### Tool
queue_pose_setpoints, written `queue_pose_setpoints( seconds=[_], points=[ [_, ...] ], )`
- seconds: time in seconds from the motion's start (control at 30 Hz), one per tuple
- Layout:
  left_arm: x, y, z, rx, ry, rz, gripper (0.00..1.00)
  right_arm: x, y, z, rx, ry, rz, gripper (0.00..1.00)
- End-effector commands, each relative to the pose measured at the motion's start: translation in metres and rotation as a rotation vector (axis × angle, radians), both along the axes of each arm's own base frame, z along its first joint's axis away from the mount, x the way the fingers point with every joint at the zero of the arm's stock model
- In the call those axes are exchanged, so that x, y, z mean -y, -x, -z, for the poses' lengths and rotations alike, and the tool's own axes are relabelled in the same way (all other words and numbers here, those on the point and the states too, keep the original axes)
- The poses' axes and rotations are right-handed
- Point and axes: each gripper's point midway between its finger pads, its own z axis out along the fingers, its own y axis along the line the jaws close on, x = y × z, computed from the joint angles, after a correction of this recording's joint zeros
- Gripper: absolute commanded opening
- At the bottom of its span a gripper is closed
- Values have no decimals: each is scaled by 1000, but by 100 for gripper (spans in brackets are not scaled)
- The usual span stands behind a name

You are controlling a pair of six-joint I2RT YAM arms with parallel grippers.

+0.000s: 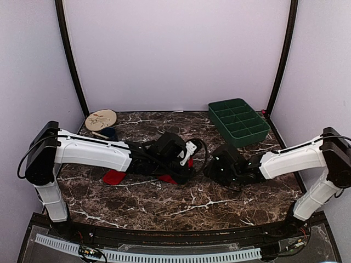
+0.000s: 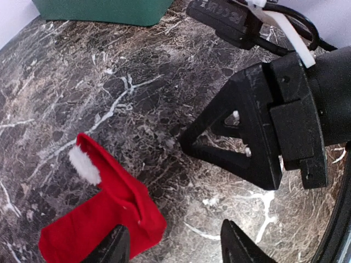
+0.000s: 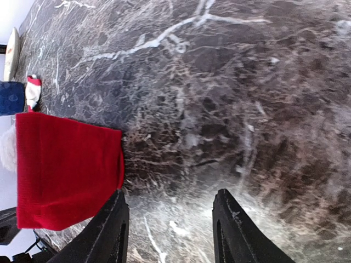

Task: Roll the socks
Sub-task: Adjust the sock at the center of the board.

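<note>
The left fingers (image 2: 237, 247) stand open, one tip overlapping a red sock (image 2: 101, 216); the right fingers (image 3: 229, 230) are open too, with red fabric (image 3: 66, 170) just beside one.

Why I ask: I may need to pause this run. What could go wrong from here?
1. The left gripper and right gripper, both open, sit close together at the red sock; they could knock each other.
2. The sock is bent and partly standing up off the table, with only its end near the left gripper's fingers, so closing now might catch just a corner or slip off.
</note>
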Motion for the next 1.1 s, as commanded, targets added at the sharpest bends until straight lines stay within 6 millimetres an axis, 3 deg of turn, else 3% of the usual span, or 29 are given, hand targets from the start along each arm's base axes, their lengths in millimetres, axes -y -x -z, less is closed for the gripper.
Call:
queue_pose_setpoints(
  seconds=[0.0, 0.23, 0.33, 0.43, 0.57, 0.7, 1.07],
  points=[
    [5, 13, -2, -55, 35, 14, 62, 26, 6, 1, 11, 40, 68, 48],
    [8, 23, -27, -59, 147, 43, 64, 43, 15, -5, 22, 65, 86, 48],
    [8, 23, -26, -79, 160, 22, 64, 47, 16, -8, 26, 74, 90, 48],
    [-4, 15, -25, -51, 145, -44, 64, 47, 19, -9, 23, 71, 82, 48],
    [-27, 2, -8, -15, 53, -140, 62, 43, 23, -4, 1, 56, 64, 48],
    [-38, -4, 16, -41, -14, -180, 47, 36, 24, 6, -23, 42, 49, 48],
    [-44, -8, 50, -133, -52, -188, 32, 11, 27, 22, -69, -39, 11, 48]
  ],
)
